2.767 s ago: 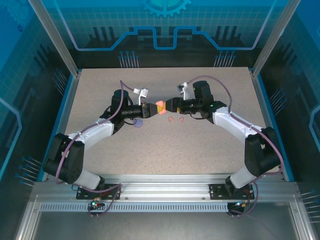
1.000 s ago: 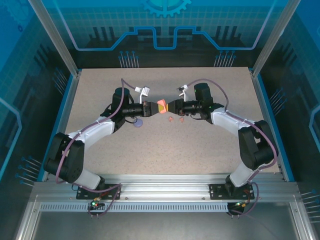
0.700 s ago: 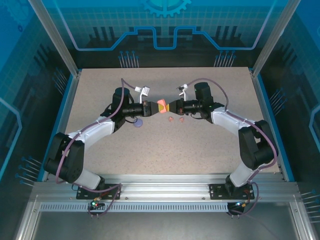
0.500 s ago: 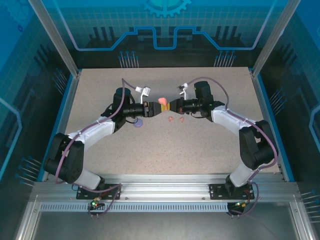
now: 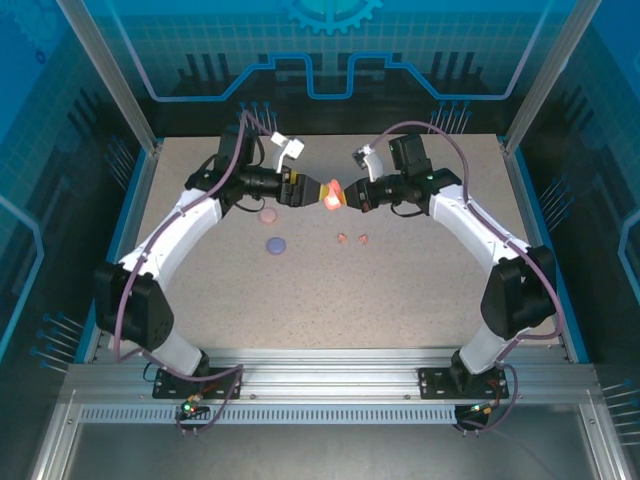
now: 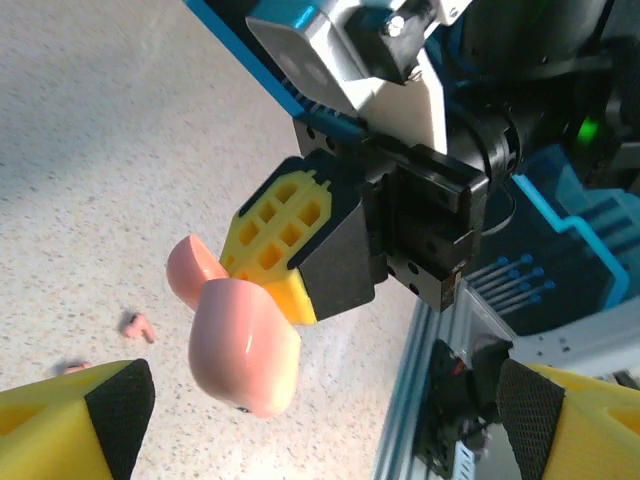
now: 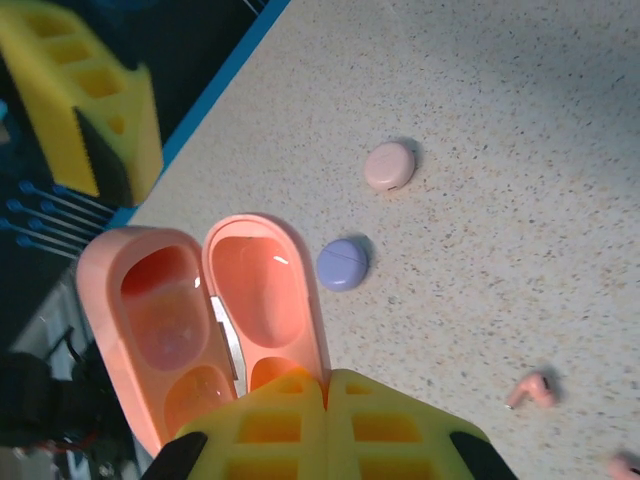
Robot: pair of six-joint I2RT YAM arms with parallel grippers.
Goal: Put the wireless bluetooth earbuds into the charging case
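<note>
The step in hand is readying the case. The right claw (image 7: 325,378) is clamped shut on one end of the open case (image 7: 190,300) and holds it in the air above the far middle of the desk (image 5: 400,290). Both of its hollow halves are spread, and the wells look empty. The left claw (image 5: 308,189) stands just left of it, jaws spread wide and gripping nothing, with the case clear of its pads (image 6: 120,400).

Two buds (image 5: 343,237) lie on the desk near and slightly right of the raised case, close together. Further left sit a pink case (image 5: 267,214) and a purple case (image 5: 275,243), both shut.

No bud is in the case yet, so the loading has hardly begun. The next move likely falls to the free left claw: close on the raised case and take it from the right claw. The buds are tiny, so the later pinch of one must be well centred. The right claw should hold the case steady until the left claw grips it, then open.
</note>
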